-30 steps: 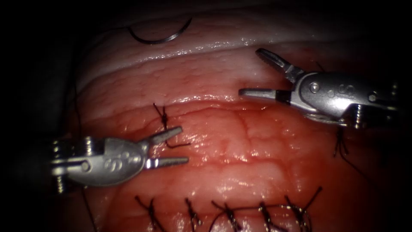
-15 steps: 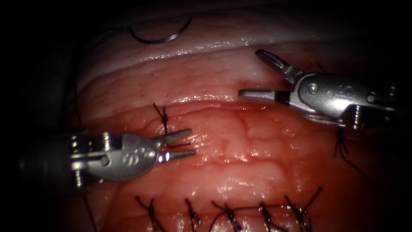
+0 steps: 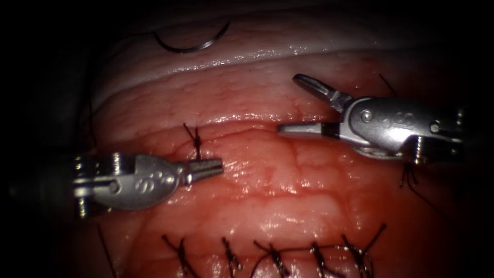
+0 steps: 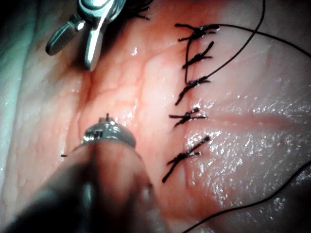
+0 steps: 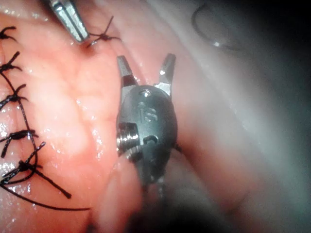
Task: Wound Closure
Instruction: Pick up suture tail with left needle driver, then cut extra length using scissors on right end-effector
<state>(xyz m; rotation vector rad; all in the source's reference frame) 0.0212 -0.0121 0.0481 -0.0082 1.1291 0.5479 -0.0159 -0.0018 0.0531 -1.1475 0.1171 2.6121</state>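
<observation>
Between the earlier frames and this one, we saw the left tool [image 3: 208, 168] bring its jaws together beside the single knot [image 3: 195, 140]; its tip had first advanced to the right, then settled just below that stitch. We saw the short thread tail that had lain between the jaws vanish at the point of closure, so we took the jaws as clamped on that tail, though the grip itself was too small to confirm. The right tool [image 3: 290, 103] had shifted slightly left and downward, its jaws spread wide and holding nothing.

The curved needle [image 3: 193, 42] lay free on the pale far edge of the tissue [image 3: 288, 175], outside the tissue and well apart from both tools, with its thread [image 3: 91, 116] trailing down the dark left margin. The right wrist view showed the same needle [image 5: 214, 29] beyond the open jaws of the right tool [image 5: 146, 68], and the left tool's closed tip [image 5: 73, 24] touching the knot [image 5: 102, 36].

Along the near edge of the endoscope view we noted a row of finished stitches [image 3: 272, 255]; the left wrist view showed them as five dark crossings [image 4: 192, 97] with a long strand of thread [image 4: 252, 43] arching away from the farthest one.
</observation>
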